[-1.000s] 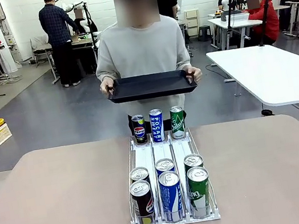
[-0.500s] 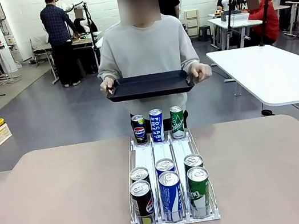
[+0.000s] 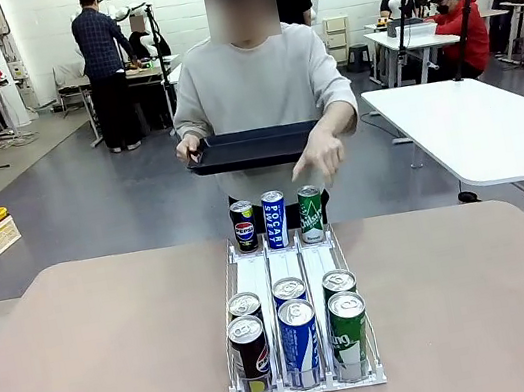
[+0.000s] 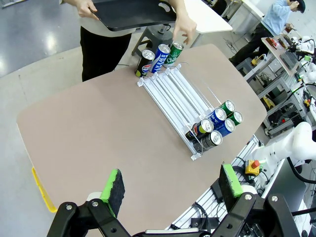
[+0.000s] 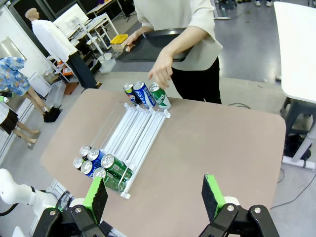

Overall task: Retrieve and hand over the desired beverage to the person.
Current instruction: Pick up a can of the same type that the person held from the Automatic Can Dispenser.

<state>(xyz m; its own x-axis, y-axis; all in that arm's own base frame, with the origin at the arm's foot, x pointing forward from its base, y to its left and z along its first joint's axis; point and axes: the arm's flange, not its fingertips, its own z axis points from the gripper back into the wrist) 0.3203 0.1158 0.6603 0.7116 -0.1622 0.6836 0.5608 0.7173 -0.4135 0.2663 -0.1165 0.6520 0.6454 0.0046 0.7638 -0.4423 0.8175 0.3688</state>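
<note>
Person [image 3: 247, 82] in a light grey sweatshirt stands at the far edge of the tan table [image 3: 98, 357], gripping a black rectangular tray [image 3: 248, 148] with 1 hand. The other hand [image 3: 316, 158] hangs fingers-down just above the green can [image 3: 312, 214], 1 of 3 upright cans at the far end of the white 3-lane wire rack [image 3: 284, 263]. 6 more cans [image 3: 297, 327] fill its near end. Left gripper [image 4: 171, 182] and right gripper [image 5: 155, 191] hover over the near side, jaws spread wide, both empty.

Rack [image 3: 284, 265] centred on table [image 3: 109, 365], three cans [image 3: 275, 219] at far end, six cans [image 3: 296, 327] at near end, person [image 3: 253, 86] behind, holding tray [image 3: 251, 147]
</note>
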